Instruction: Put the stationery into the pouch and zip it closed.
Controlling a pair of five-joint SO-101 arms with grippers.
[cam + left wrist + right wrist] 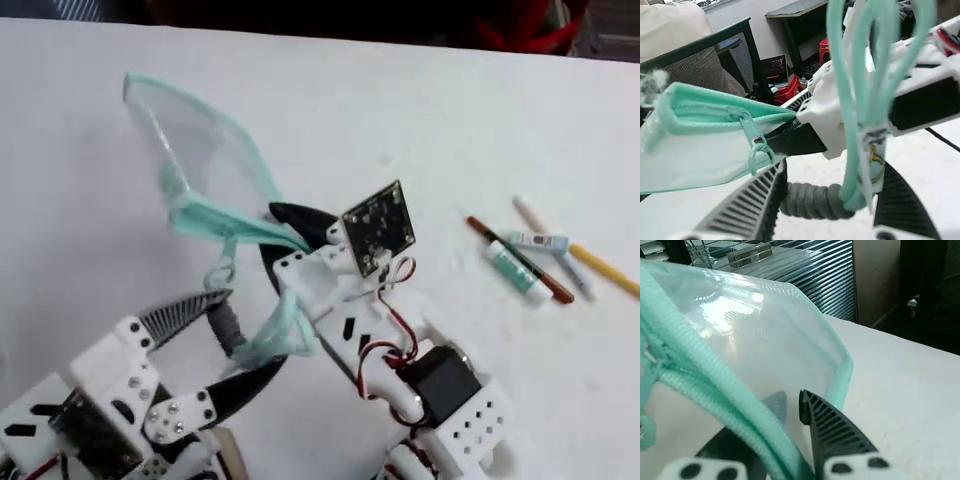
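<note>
The clear pouch (200,150) with mint trim is held tilted up off the table at upper left. My right gripper (286,236) is shut on its zipper edge; the right wrist view has the pouch (765,335) wall pinched between the dark fingers (832,432). The zipper pull (758,146) dangles below the zip. My left gripper (250,338) stands open at lower left, its fingers on either side of the pouch's mint strap loop (860,125) and a grey ribbed piece (810,201). The stationery (535,262), several pens and pencils, lies on the table at right.
The white table (420,110) has free room at the back and between the arms and the pens. A yellow pencil (606,270) lies nearest the right edge. Both arm bodies crowd the front middle.
</note>
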